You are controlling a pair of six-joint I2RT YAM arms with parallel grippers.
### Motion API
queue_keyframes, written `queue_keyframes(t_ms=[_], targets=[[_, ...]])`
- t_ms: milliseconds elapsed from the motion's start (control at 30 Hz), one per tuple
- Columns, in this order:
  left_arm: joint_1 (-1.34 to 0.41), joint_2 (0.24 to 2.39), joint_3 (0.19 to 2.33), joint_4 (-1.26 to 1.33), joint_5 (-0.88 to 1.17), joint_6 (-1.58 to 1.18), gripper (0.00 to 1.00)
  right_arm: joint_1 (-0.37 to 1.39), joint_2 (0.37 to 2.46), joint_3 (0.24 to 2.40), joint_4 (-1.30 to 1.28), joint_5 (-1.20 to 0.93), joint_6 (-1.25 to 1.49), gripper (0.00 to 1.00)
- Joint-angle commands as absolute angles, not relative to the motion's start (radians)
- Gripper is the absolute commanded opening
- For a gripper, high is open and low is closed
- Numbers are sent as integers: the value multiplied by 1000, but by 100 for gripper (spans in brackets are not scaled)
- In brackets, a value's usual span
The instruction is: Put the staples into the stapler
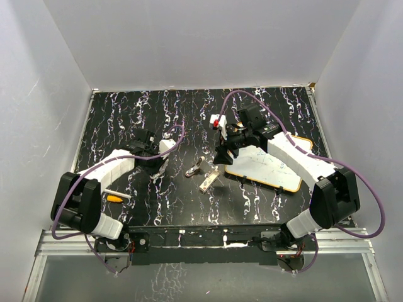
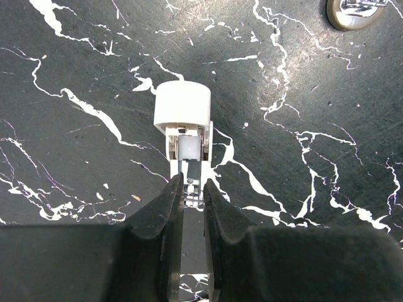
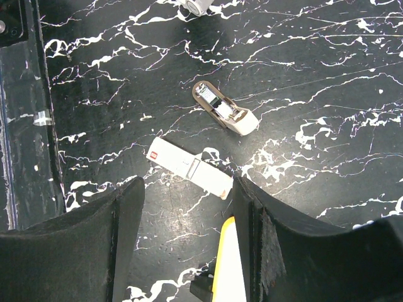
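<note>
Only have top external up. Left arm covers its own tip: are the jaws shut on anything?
Observer: Yes. The left wrist view shows the left gripper shut on the narrow metal part of the white stapler.
Operator: Right jaws?
Observer: The right gripper is open, with nothing between its jaws.
Operator: Anything printed on the staples box?
Observer: The staples box has a small red mark at one end. I can't read it.

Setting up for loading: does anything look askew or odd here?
The tan mini stapler lies open, metal channel exposed, beside the staples box. The left gripper pinches a white stapler's exposed metal rail. Nothing looks spilled.
</note>
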State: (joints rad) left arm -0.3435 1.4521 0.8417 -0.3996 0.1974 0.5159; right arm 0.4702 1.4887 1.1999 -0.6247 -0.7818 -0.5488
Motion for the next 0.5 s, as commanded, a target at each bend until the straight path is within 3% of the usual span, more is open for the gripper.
queue_keyframes(t_ms=[0,467], targets=[[-347,1449,869,-418,204,517,0,468,1462,1204,-584,-798,-554,60],[-346,1436,899,-444,203,500,0,467,1468,1206,-593,-801,-559,60]])
